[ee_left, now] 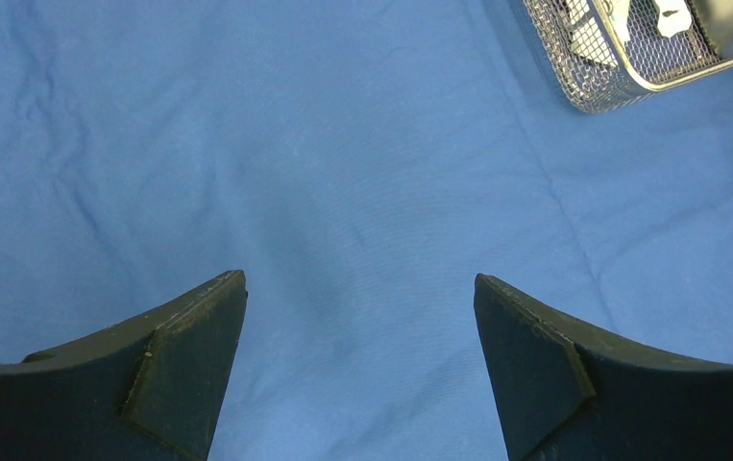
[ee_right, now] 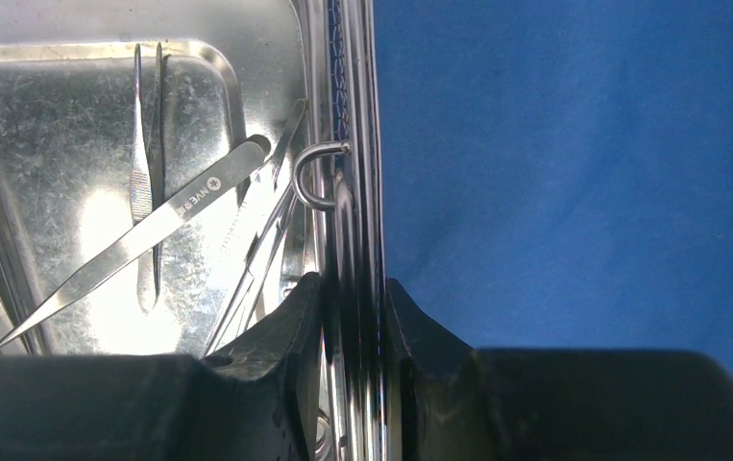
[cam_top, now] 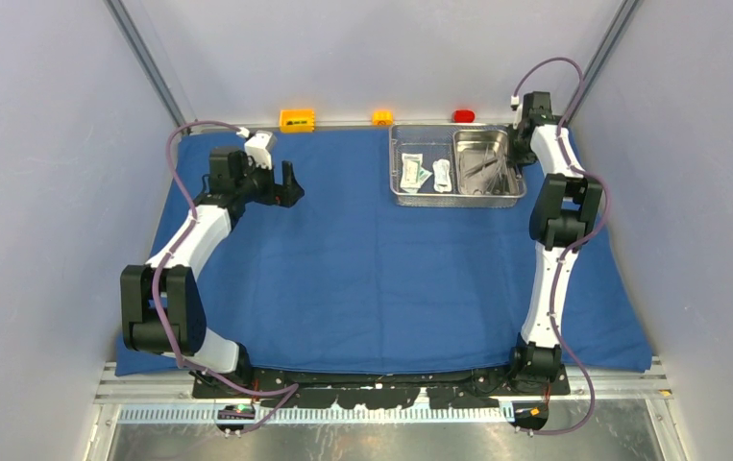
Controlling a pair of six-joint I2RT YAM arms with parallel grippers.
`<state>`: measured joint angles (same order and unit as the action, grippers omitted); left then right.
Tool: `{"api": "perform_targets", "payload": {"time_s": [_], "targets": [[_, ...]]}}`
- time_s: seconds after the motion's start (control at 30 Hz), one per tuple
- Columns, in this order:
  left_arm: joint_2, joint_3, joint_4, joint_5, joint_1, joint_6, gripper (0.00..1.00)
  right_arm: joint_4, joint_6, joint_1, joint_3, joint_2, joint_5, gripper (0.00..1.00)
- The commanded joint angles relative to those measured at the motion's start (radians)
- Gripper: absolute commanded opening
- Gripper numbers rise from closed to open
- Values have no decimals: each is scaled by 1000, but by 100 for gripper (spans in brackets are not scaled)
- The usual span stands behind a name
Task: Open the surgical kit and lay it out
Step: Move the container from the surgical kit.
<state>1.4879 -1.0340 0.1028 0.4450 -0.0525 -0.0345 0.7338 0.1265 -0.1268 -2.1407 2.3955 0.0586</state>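
Spread flat, the blue cloth wrap (cam_top: pixel 362 279) carries the steel mesh tray (cam_top: pixel 453 201), whose rim the right hand (ee_right: pixel 353 288) clamps, while the left hand (ee_left: pixel 360 277) hangs wide open.

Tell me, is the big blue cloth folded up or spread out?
Spread out: the blue cloth lies flat and wide, with the mesh tray on it.

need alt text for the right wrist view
The right end effector grips the side wall of the steel mesh tray, seen from above. Left of the wall, forceps and other thin instruments lie in a steel pan; right of it is blue cloth.
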Motion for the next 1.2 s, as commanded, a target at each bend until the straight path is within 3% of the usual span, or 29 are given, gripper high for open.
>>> {"api": "perform_targets", "payload": {"time_s": [0.0, 0.4, 0.6, 0.7, 0.83, 1.17], "targets": [[-16, -25, -12, 0, -7, 19, 90, -45, 63, -23, -57, 40, 107, 2], [-32, -22, -12, -1, -10, 25, 90, 7, 139, -23, -95, 59, 94, 6], [-25, -17, -12, -6, -9, 14, 91, 9, 105, -23, -102, 27, 85, 29], [-23, -18, -12, -24, -10, 15, 93, 3, 81, -23, -100, -6, 82, 50], [-36, -18, -10, -74, -9, 14, 100, -6, 42, -23, -99, -78, 61, 69], [-37, -69, 69, -190, -9, 23, 100, -67, -8, 94, -21, -256, 31, 73]]}}
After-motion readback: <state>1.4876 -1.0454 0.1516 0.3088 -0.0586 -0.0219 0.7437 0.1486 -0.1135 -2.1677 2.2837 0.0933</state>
